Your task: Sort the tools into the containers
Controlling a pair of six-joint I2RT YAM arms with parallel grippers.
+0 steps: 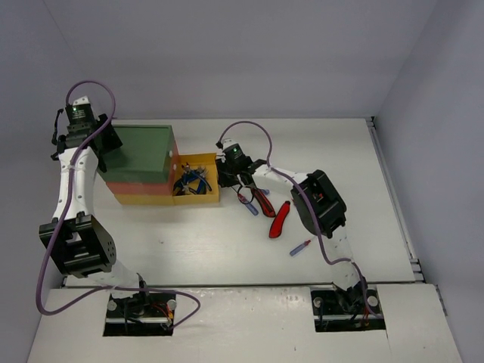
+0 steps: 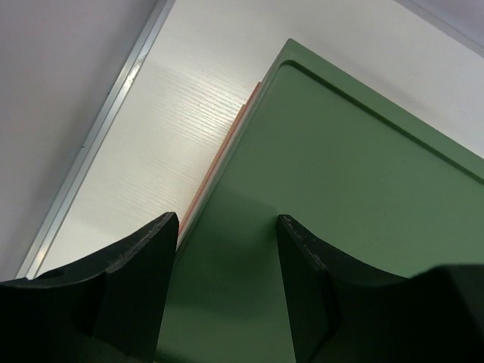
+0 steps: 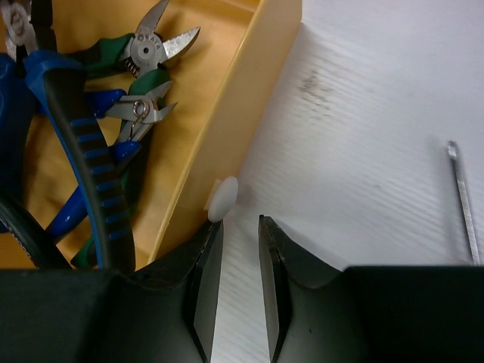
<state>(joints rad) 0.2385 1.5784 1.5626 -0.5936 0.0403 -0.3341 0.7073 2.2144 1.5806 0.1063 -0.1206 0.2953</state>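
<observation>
The cabinet has a green top [image 1: 140, 150], an orange-red middle [image 1: 132, 186] and a yellow bottom drawer [image 1: 214, 198] pulled out to the right. The drawer holds green- and blue-handled pliers [image 3: 144, 53]. My right gripper [image 3: 240, 223] is narrowly open and empty, just outside the drawer's front wall [image 3: 227, 128], its left fingertip beside the white knob [image 3: 223, 199]. My left gripper [image 2: 227, 223] is open over the green top's [image 2: 340, 189] left edge, holding nothing. Two red-and-black utility knives [image 1: 262, 201] [image 1: 280, 219] and a small screwdriver [image 1: 301, 247] lie on the table.
Another small screwdriver [image 1: 248, 205] lies by the knives; a thin metal shaft [image 3: 463, 204] shows in the right wrist view. A metal rail [image 2: 91, 151] runs along the table's left edge, close to the cabinet. White walls enclose the table.
</observation>
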